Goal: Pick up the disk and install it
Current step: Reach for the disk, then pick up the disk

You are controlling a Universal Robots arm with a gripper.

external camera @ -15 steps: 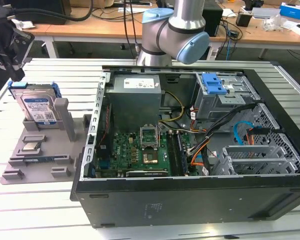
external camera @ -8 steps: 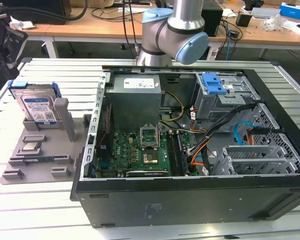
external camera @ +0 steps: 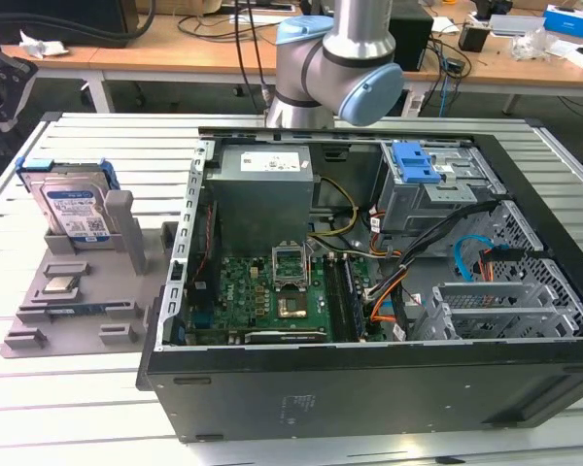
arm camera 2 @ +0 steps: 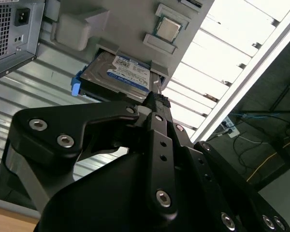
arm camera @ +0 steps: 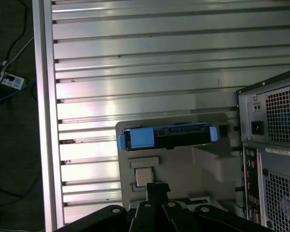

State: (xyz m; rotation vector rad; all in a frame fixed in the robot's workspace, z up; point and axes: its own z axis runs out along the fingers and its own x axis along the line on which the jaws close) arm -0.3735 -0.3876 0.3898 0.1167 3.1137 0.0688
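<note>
The black metal gripper (arm camera: 157, 187) has its fingertips drawn together into one narrow bar in both wrist views (arm camera 2: 158, 99), with no gap to be seen between them and nothing grasped; it touches nothing and hangs well apart from the flat grey plastic fixture tray (external camera: 78, 320), pointing towards it. One disk, a silver hard drive with a white-and-blue label and a bright blue plastic frame (external camera: 73, 209), stands on edge in a slot at the far end of that fixture, not yet picked up; the second wrist view shows its label face (arm camera 2: 121, 72) and the first wrist view its blue-capped top edge (arm camera: 166, 137). One small square silver processor chip (external camera: 60, 285) lies flat in a pocket on the fixture, nearer its front than the disk. One upright grey plastic post (external camera: 124, 228) rises from the fixture just beside the disk, between it and the single open black computer case (external camera: 369, 388), which lies just beside the fixture on the exterior view's right. Inside the case sit one green motherboard (external camera: 262, 291), one grey power supply box (external camera: 262, 180) and one grey metal drive cage with a blue plastic latch (external camera: 418, 165), with orange and blue cables (external camera: 471, 262) strung below the cage. The fixture and case rest on a slatted aluminium table (external camera: 97, 136), and the silver-and-blue robot arm (external camera: 340, 58) rises beyond the case, well apart from the fixture
</note>
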